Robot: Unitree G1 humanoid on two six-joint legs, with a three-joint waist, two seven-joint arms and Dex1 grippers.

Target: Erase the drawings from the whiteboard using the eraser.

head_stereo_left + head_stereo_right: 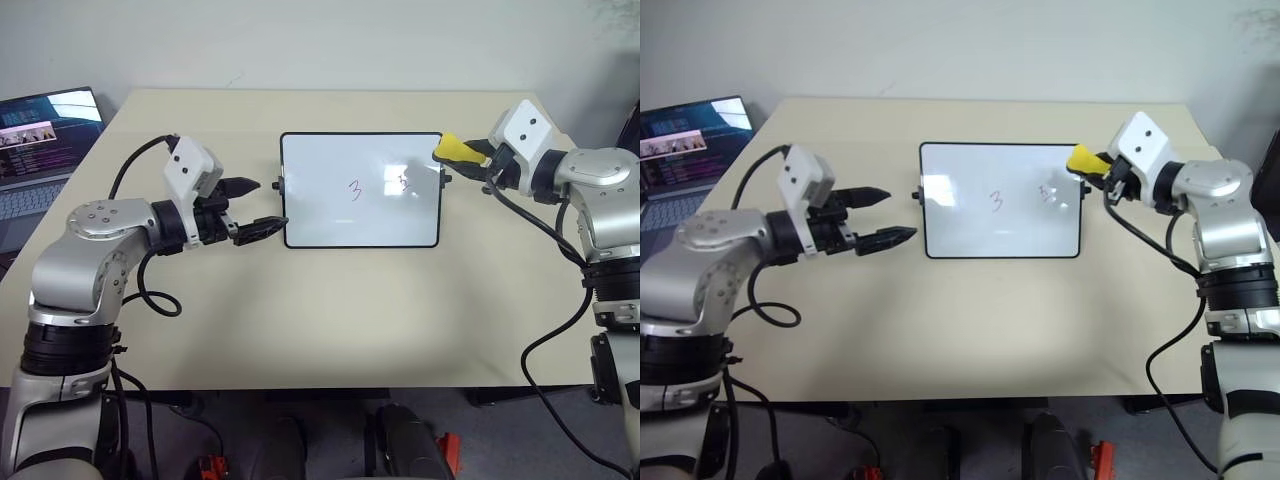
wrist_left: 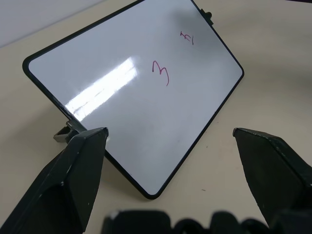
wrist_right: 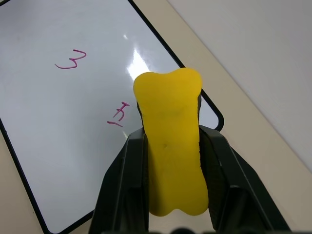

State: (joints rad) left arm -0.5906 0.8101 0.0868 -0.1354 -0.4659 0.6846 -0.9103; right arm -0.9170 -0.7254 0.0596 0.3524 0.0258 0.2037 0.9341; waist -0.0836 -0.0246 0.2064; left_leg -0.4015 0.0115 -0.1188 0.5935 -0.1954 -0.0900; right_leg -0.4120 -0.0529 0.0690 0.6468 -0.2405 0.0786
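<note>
Beige table [image 1: 330, 320] with the whiteboard [image 1: 320, 215] lying flat at its centre.
The right gripper [image 3: 170, 161], clenched on the yellow eraser [image 3: 170, 146], hovers over the board's right edge near the squiggle [image 1: 403, 182]; the "3" [image 1: 354, 190] remains. The left gripper [image 1: 250, 208] stands spread, just beside the left edge. Unbraced, the board may slide under wiping.

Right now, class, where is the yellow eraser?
The eraser is clamped in the right gripper, at the right short edge of the whiteboard, near the squiggle.
</note>
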